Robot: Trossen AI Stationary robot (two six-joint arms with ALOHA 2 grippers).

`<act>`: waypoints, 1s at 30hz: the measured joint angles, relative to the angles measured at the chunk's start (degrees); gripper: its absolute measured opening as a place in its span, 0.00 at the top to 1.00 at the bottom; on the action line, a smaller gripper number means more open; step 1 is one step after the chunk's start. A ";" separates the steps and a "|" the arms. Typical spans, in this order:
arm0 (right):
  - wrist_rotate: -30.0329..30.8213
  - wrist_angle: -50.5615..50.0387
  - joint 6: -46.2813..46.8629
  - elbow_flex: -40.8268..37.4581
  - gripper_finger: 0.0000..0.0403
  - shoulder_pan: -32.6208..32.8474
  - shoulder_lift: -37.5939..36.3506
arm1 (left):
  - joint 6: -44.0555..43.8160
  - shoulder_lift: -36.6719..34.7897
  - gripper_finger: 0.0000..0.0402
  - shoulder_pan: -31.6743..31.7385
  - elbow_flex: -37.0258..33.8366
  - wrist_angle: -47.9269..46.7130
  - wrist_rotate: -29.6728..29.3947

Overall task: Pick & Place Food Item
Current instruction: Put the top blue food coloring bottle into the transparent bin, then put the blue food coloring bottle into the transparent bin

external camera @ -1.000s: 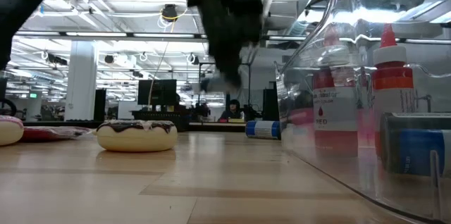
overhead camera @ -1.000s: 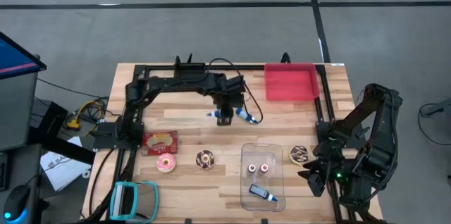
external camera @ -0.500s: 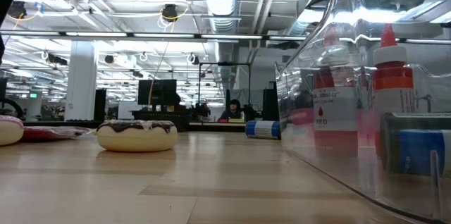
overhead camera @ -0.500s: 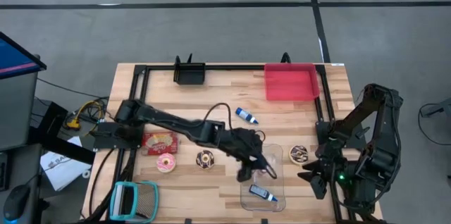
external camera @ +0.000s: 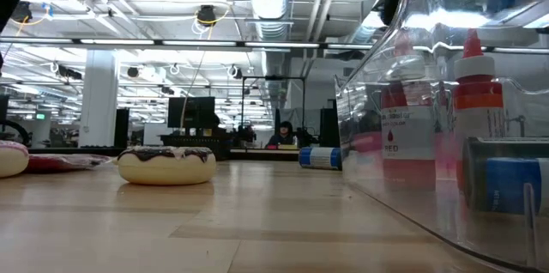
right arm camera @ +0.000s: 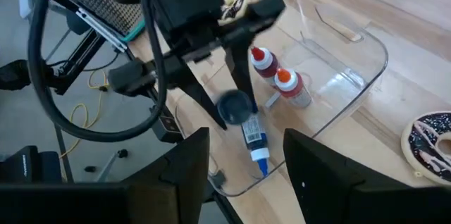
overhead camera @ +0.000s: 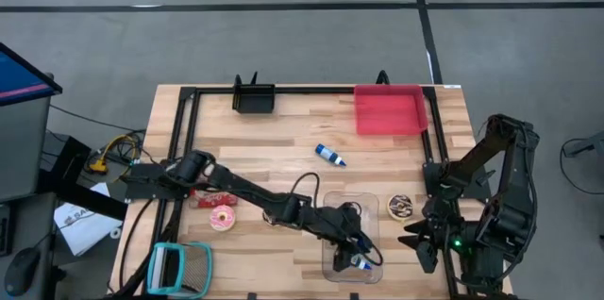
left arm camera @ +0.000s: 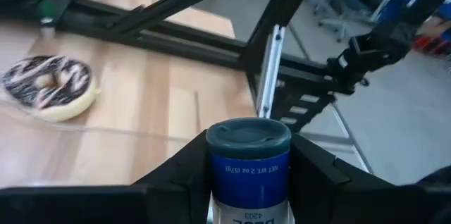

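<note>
High view: three donuts [overhead camera: 223, 218], two red bottles [right arm camera: 271, 69], left gripper [left arm camera: 248, 182] clamping a blue bottle [left arm camera: 248, 164], right gripper [right arm camera: 243, 164] jaws maybe apart, wooden table [overhead camera: 283, 130].

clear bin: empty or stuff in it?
Not empty. The clear bin holds two red bottles and a blue-capped tube lying flat.

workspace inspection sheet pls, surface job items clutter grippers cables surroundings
surface: wooden table, black frame rails
job's things: clear container holds two red bottles and a blue tube; another blue tube lies mid-table
clutter: doughnuts, red tray, teal mesh basket
grippers: left gripper shut on blue bottle over container; right gripper open, parked at the table's right edge
cables: yellow wires off left edge
surroundings: grey floor, office behind
</note>
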 joint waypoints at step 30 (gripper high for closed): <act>0.68 4.02 3.34 -0.02 0.57 4.37 4.23 | 6.73 -11.06 0.53 -0.63 0.13 -9.25 -1.82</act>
